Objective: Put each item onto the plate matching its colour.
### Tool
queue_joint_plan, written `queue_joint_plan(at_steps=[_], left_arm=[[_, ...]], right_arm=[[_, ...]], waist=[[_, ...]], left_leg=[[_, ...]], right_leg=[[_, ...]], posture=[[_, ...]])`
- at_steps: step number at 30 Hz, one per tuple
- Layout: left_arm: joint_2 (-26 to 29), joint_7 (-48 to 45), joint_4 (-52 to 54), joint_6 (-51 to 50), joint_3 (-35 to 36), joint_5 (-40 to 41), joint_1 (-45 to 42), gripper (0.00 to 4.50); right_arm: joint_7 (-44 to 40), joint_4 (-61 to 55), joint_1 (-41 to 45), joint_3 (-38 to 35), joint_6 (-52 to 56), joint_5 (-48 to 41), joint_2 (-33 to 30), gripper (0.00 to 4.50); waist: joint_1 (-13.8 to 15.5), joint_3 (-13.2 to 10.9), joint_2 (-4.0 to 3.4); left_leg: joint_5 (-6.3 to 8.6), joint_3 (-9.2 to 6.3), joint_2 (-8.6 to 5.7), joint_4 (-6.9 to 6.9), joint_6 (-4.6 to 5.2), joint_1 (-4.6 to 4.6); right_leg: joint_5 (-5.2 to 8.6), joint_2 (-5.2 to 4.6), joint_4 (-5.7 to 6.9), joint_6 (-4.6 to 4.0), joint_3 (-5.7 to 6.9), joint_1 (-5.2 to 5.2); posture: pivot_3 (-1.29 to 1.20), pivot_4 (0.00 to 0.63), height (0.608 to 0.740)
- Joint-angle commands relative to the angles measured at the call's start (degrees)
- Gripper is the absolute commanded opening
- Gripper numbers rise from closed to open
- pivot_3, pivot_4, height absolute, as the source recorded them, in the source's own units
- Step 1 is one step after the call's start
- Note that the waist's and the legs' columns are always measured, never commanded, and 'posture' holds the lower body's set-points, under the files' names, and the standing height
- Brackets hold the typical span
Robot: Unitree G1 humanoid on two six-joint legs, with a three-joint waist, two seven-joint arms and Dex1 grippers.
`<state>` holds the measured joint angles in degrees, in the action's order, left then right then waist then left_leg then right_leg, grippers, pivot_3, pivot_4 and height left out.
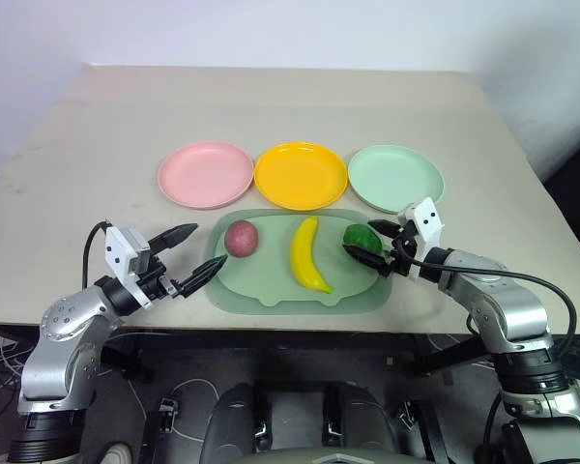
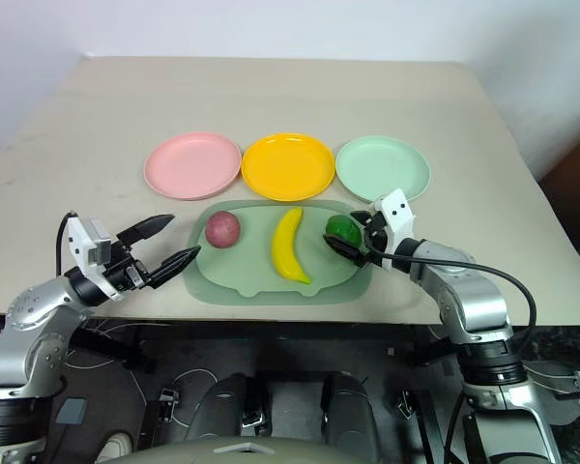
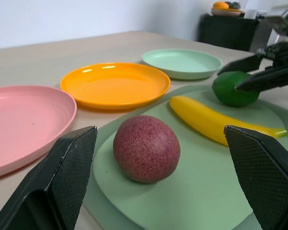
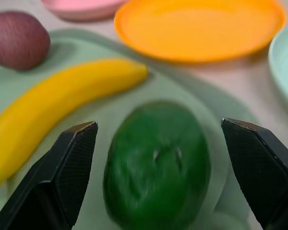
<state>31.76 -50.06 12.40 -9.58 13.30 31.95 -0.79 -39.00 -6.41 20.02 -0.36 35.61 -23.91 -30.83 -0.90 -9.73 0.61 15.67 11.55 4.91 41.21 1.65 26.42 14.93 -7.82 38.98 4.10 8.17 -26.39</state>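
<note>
**benchguy:** Beige table (image 1: pixel 271 106), three plates in a row at the back: pink plate (image 1: pixel 205 174), yellow plate (image 1: pixel 301 175), mint plate (image 1: pixel 395 178). All three are bare. Right in front sits a pale green tray (image 1: pixel 271 290) with the reddish-purple fruit (image 1: pixel 241 238), the banana (image 1: pixel 307 254) and the dark-green fruit (image 1: pixel 361 237) on it.

**servo_nerd:** Grippers?

**benchguy:** Right gripper (image 1: pixel 373 242) has its fingers spread wide either side of the green fruit, not clamped on it. Left gripper (image 1: pixel 188 255) is spread too, empty, just off the tray's left edge, pointing at the purple fruit.
</note>
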Motion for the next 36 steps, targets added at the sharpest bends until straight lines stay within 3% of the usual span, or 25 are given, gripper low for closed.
queue_joint_plan(at_steps=[1,2,8,14,20,26,32,36], left_arm=[[-0.1,0.6,2.0,1.1,0.8,0.1,-0.3,4.44],[-0.1,0.7,2.1,1.0,0.8,0.1,-0.3,4.44],[0.3,0.4,1.7,1.2,1.4,0.2,0.1,4.50],[0.5,-0.4,0.1,2.4,1.9,-0.1,0.0,4.50],[0.3,0.0,1.1,2.7,2.1,-0.1,1.0,4.50],[0.1,1.1,2.2,2.6,2.3,-0.1,1.8,4.50],[0.0,2.7,4.9,1.9,2.7,0.1,3.9,4.50],[0.1,3.1,5.6,2.0,3.1,0.3,5.0,4.50]], right_arm=[[-0.6,-0.8,2.1,-0.6,1.1,-0.9,0.0,4.36],[-0.6,-0.7,2.5,-0.7,1.6,-1.0,0.1,4.36],[-3.1,-3.0,2.6,-1.1,4.6,-2.3,-1.7,2.53],[-2.9,-3.5,4.6,-2.0,5.7,-2.8,-2.1,2.49],[2.6,2.0,15.9,-7.4,5.8,-4.5,0.4,2.49],[3.7,23.6,26.2,-3.3,-1.2,4.0,0.7,2.49],[10.7,53.1,39.2,-1.9,-12.5,12.7,4.7,2.49],[12.4,62.9,43.4,-2.0,-17.2,15.4,5.9,2.49]], waist=[[0.1,0.0,0.00],[0.1,0.0,0.00],[0.1,0.0,0.00],[0.0,0.0,0.00],[-0.1,0.0,-0.02],[0.0,0.0,-0.01],[-1.0,-0.1,-0.09],[-1.7,-0.1,-0.09]], left_leg=[[0.00,0.00,0.00,0.00,0.00,0.00],[0.00,-0.01,0.00,0.00,0.00,0.00],[0.00,0.00,0.00,0.00,0.01,0.00],[0.01,-0.01,0.00,0.00,0.01,0.00],[0.00,0.02,0.00,0.00,0.00,0.01],[0.01,0.05,-0.02,0.00,0.01,0.02],[-0.02,0.36,-0.05,-0.03,-0.02,0.05],[-0.03,0.58,-0.04,-0.06,-0.03,0.05]], right_leg=[[0.00,0.00,0.00,0.00,0.00,0.00],[0.00,0.00,0.00,0.00,0.00,0.00],[0.00,-0.02,0.00,0.00,0.00,0.00],[0.00,-0.02,0.00,-0.01,0.00,-0.01],[0.00,-0.02,0.03,0.00,-0.01,-0.05],[0.00,-0.03,0.01,-0.01,0.00,-0.04],[-0.01,0.01,0.15,0.00,-0.14,-0.25],[0.00,0.02,0.16,0.02,-0.18,-0.27]], posture=[[0.00,0.150,0.695],[0.00,0.150,0.695],[0.00,0.150,0.695],[0.00,0.150,0.695],[0.00,0.150,0.695],[0.00,0.150,0.695],[0.00,0.150,0.695],[0.00,0.150,0.695]])
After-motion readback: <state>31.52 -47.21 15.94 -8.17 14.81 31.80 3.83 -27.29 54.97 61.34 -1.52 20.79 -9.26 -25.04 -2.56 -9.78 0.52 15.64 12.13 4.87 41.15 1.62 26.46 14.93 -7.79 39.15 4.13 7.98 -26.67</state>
